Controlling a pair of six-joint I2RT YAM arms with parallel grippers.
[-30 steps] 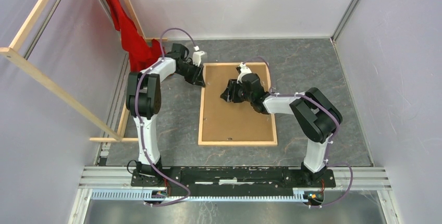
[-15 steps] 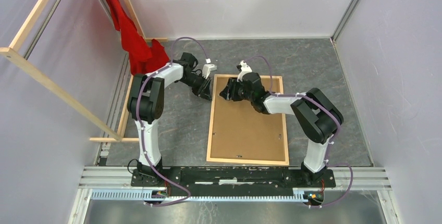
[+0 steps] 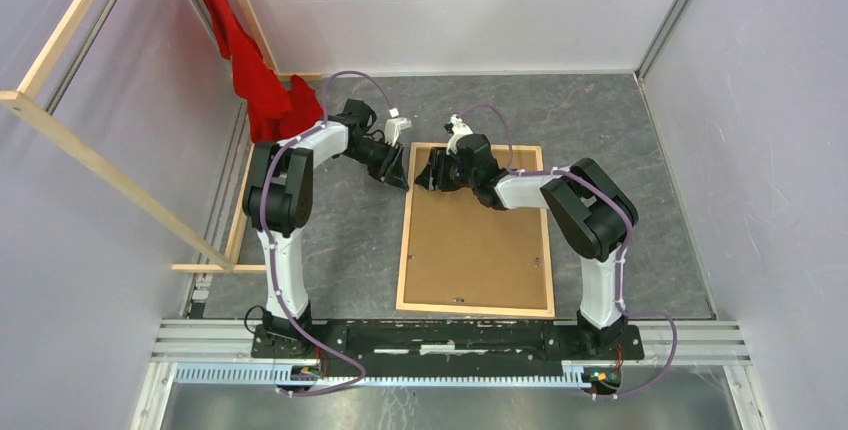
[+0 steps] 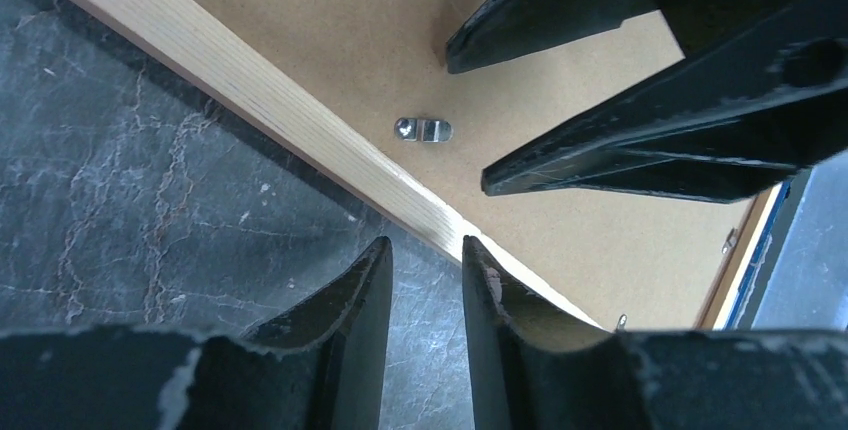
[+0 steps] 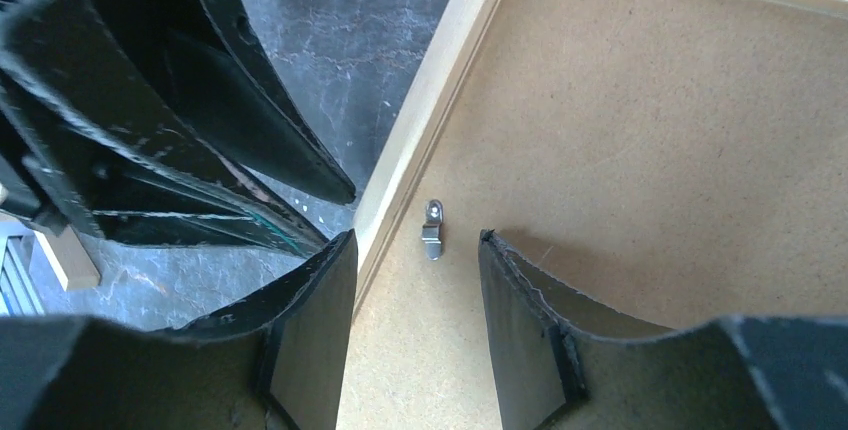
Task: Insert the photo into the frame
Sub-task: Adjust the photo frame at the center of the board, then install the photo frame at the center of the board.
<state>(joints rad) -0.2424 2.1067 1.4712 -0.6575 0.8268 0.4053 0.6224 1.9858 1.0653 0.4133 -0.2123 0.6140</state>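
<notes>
The frame (image 3: 402,250) lies face down on the dark floor, a brown hardboard backing panel (image 3: 475,250) filling it. Both grippers meet at its far left corner. My left gripper (image 3: 400,177) hovers just outside the left rail (image 4: 250,100). It is (image 4: 427,250) open by a narrow gap, with only floor and rail edge behind the gap. My right gripper (image 3: 423,174) is over the panel inside that corner. It is (image 5: 417,245) open too, a small metal clip (image 5: 432,228) just beyond its tips. The photo is not in view.
A red cloth (image 3: 265,90) hangs at the back left beside long wooden rails (image 3: 100,165). Pale walls close in the floor on three sides. Another small clip (image 3: 458,300) sits on the panel near the frame's near rail.
The frame has slid right and toward the arm bases, then settled. My right gripper has barely moved; the left gripper followed the rail mainly toward the arm bases.
</notes>
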